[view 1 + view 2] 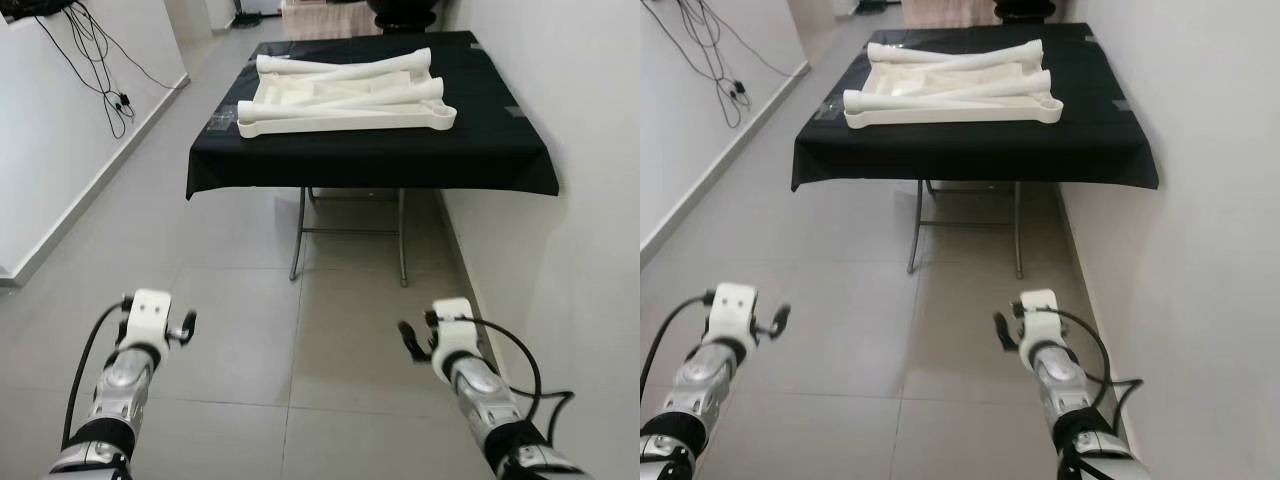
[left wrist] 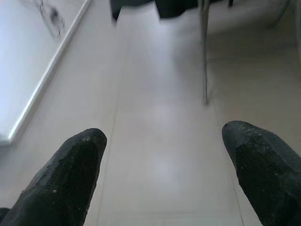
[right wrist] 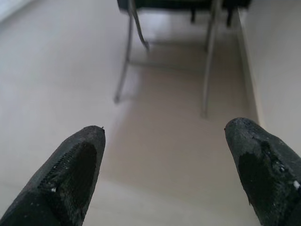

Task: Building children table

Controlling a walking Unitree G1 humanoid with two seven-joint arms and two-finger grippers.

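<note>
Step in hand, as judged: approach — nothing grasped, the robot stands back from the work surface with both arms raised in front of it.

Upper left of the frame: black cables (image 1: 95,70) hang down the white wall (image 1: 60,150). Lower left: left gripper (image 2: 162,174), fingers spread wide with only grey tiled floor (image 1: 250,330) between them, holding nothing.

Upper centre: folding table (image 1: 350,235) with metal legs, draped in a black cloth (image 1: 480,150) and set against the right-hand wall. On the cloth lie the children's table parts (image 1: 345,95) — a cream-white tabletop panel that looks to be lying face down, with several long rounded legs laid loose across and beside it. None appears fitted yet, so assembly is judged not begun.

Lower right: right gripper (image 3: 164,174), likewise spread and empty, pointing toward the folding table's legs.

Next move calls for closing the gap to the table until the parts are within reach, then picking one loose leg; the legs overlap, so the top one is the likely first choice.

Writing: no brand, label or legible text seen. Small grey patches on the cloth are too small to read.
</note>
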